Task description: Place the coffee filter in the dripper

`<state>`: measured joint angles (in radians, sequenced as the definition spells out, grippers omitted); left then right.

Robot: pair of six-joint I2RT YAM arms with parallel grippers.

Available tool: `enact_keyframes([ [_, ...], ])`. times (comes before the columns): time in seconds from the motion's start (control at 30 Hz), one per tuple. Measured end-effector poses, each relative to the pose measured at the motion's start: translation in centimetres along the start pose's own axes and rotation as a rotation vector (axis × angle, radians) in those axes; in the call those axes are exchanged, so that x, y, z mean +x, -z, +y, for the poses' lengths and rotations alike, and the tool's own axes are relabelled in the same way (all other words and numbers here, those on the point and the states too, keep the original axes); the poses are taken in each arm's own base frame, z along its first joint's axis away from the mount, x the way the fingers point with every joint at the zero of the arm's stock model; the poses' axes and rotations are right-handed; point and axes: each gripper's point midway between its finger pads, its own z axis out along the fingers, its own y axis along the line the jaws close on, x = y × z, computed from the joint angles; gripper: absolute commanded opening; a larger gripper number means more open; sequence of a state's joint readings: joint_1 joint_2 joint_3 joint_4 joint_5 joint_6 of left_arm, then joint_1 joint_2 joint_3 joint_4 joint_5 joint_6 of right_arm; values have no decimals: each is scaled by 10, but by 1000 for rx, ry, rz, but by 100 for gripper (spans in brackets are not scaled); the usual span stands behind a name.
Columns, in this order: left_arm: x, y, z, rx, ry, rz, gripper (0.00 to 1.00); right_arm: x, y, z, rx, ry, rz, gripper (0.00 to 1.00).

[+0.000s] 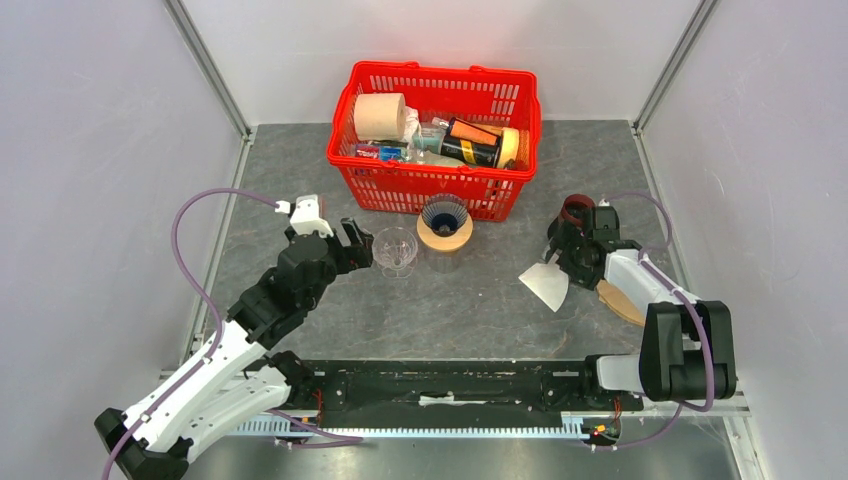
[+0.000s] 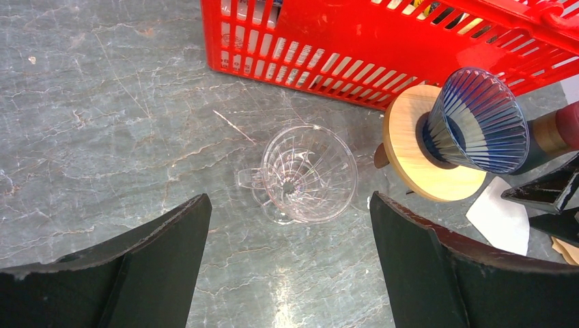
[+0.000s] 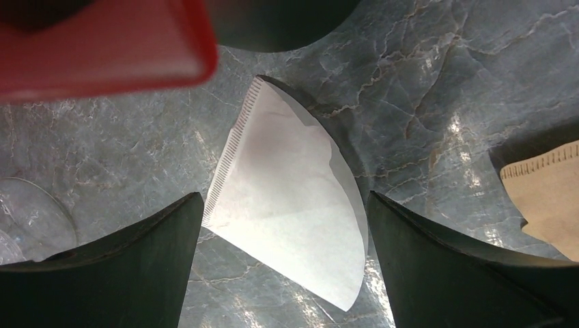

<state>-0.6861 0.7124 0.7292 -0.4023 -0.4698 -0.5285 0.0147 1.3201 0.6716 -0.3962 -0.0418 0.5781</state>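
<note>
A white paper coffee filter [image 1: 546, 286] lies folded flat on the grey table at the right. My right gripper [image 1: 553, 256] is open just above it; in the right wrist view the filter [image 3: 287, 198] sits between the two spread fingers of the gripper [image 3: 285, 199], touching neither. A clear glass dripper [image 1: 395, 250] stands left of centre. My left gripper [image 1: 357, 246] is open and empty just left of it; in the left wrist view the dripper [image 2: 307, 174] lies ahead of the gripper [image 2: 289, 199].
A blue ribbed dripper [image 1: 445, 213] sits on a round wooden stand [image 1: 446, 238] in front of the red basket [image 1: 430, 190] full of items. A brown filter [image 1: 620, 301] lies right of the white one. A red object [image 1: 573, 210] is behind the right gripper.
</note>
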Motion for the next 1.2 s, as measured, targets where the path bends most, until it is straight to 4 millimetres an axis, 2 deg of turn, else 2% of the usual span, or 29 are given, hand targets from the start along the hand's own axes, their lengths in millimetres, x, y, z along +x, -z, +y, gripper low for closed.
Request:
enact_keyframes([
  [0.23,-2,1,1,-6,2,-7,93,4,-3,5,-33,-5,15,92],
  [0.6,-3,0,4,-20,2,-15,93,13,-5,8,-55,-35,48,73],
  [0.77,-3,0,4,-21,1,-16,93,16,-9,4,-30,-63,67,58],
  [0.83,-3,0,4,-21,1,-16,93,17,-10,2,-16,-72,71,49],
  [1.03,-2,-1,4,-24,-1,-11,93,15,-12,-4,21,-80,62,21],
  [1.13,-1,-1,5,-26,-3,-9,93,19,-13,-9,48,-87,76,2],
  [1.2,0,-1,5,-27,-5,-6,93,20,-13,-11,52,-87,80,0],
])
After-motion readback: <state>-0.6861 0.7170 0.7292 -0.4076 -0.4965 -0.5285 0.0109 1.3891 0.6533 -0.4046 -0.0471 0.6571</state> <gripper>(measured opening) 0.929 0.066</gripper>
